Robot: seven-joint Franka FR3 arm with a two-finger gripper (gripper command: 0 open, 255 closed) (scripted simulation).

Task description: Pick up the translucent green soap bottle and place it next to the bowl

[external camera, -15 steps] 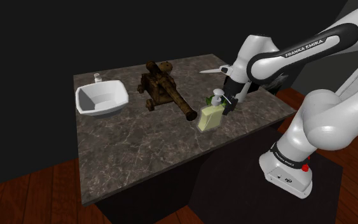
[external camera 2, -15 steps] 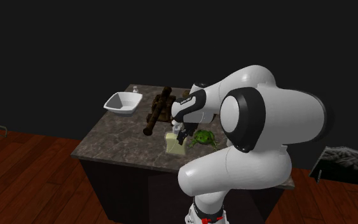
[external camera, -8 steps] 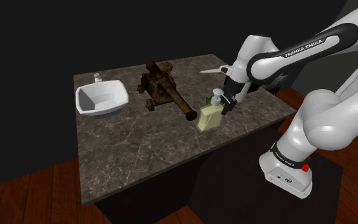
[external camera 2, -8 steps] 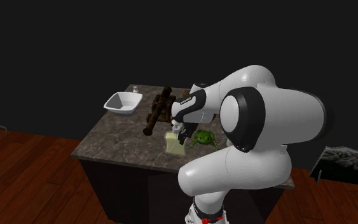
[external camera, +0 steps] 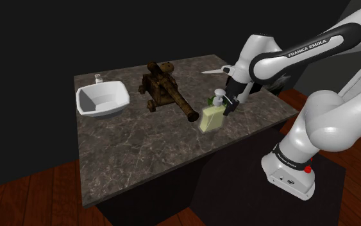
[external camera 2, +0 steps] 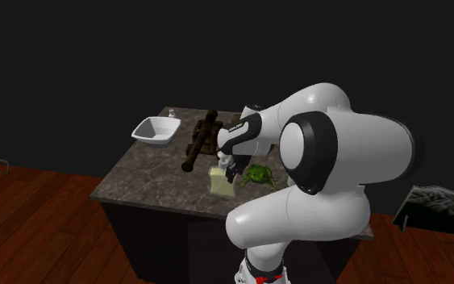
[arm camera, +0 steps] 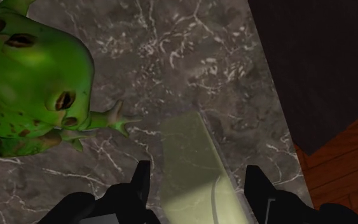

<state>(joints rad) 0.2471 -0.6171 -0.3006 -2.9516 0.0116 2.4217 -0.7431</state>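
Marble worktop: pale green soap bottle stands right of centre in the shoulder view, gripper open astride it. Risk: a high pinch could tip it into the frog just beside.

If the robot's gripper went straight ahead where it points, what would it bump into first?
Probably the pale green soap bottle, which sits between the open gripper's fingers. The marble countertop lies beneath it.

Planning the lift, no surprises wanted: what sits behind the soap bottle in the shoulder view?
A green frog figure stands on the tabletop just behind the soap bottle, a gap between them. In the shoulder view the bottle covers most of it; a green edge shows.
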